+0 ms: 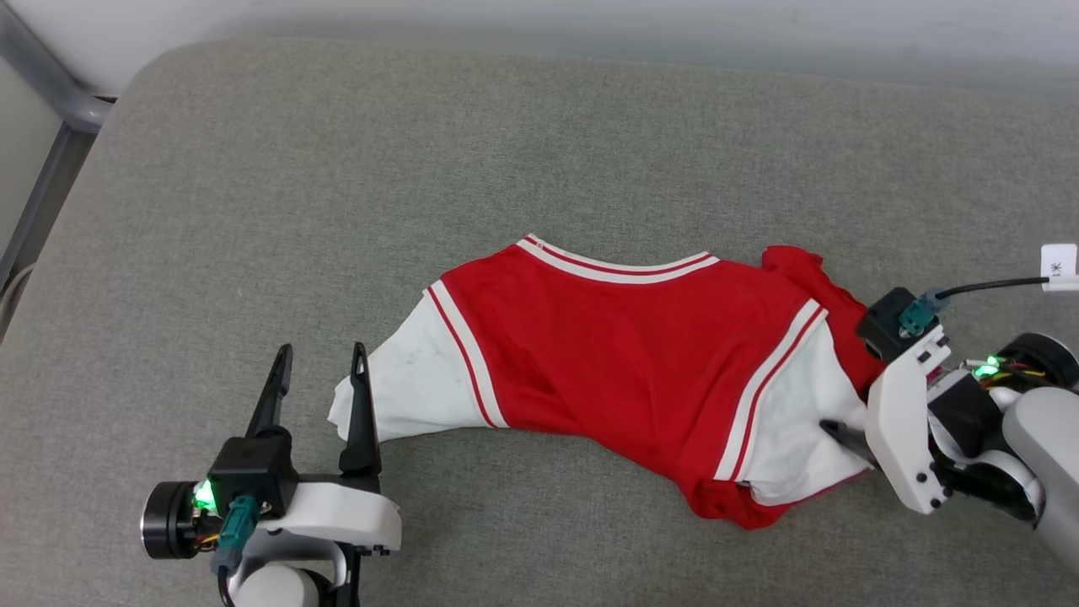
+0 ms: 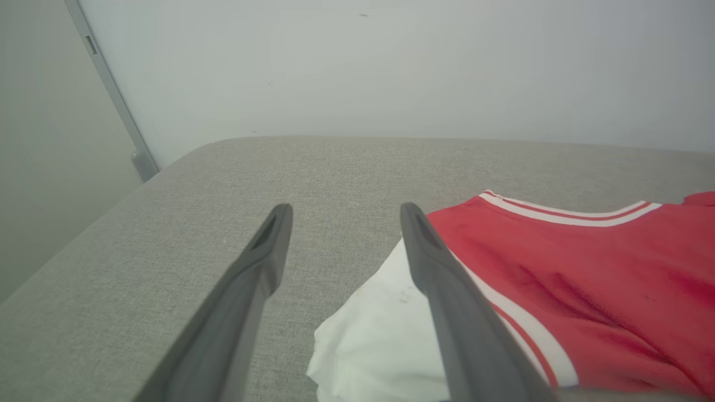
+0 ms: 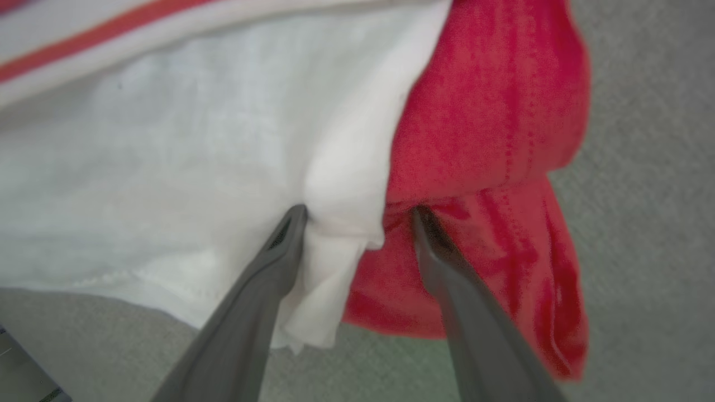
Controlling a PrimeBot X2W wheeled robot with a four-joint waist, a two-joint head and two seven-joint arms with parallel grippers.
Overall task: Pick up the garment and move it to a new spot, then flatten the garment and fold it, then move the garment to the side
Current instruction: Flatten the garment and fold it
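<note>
Left gripper (image 1: 322,347) sits lower left of the head view, jaws wide, nothing between them. Its inner finger lies right at the edge of a white sleeve (image 1: 405,384); touching or just above, cannot tell. Right gripper (image 3: 360,211) is at lower right, jaws also wide, tips pushed into the fabric. In its wrist view one tip is against the other white sleeve (image 3: 167,167) and the other against a bunched red fold (image 3: 491,139), with a flap of sleeve hem between the fingers. Not clamped on it yet.

Red T-shirt (image 1: 624,354) lies across the middle of the frame, a bit right of centre, on a grey upholstered cushion (image 1: 379,169). Striped collar trim (image 1: 615,265) is toward the top and the sleeves are out to either side. Lower body is bunched under, with a red lump at upper right. Not flat.

Handling, my read: soft, light, limp cloth that will sag from any single pinch and drag a little on the textured cushion. Not fragile, not slippery. Best hold is one pinch per side, at the sleeve hem or the striped shoulder seam where layers double, so it hangs spread. Risk on the right is catching only the loose flap, or the red fold with it, so the shirt lifts twisted. Step in hand looks like a two-handed grasp to lift or spread; fold not begun
</note>
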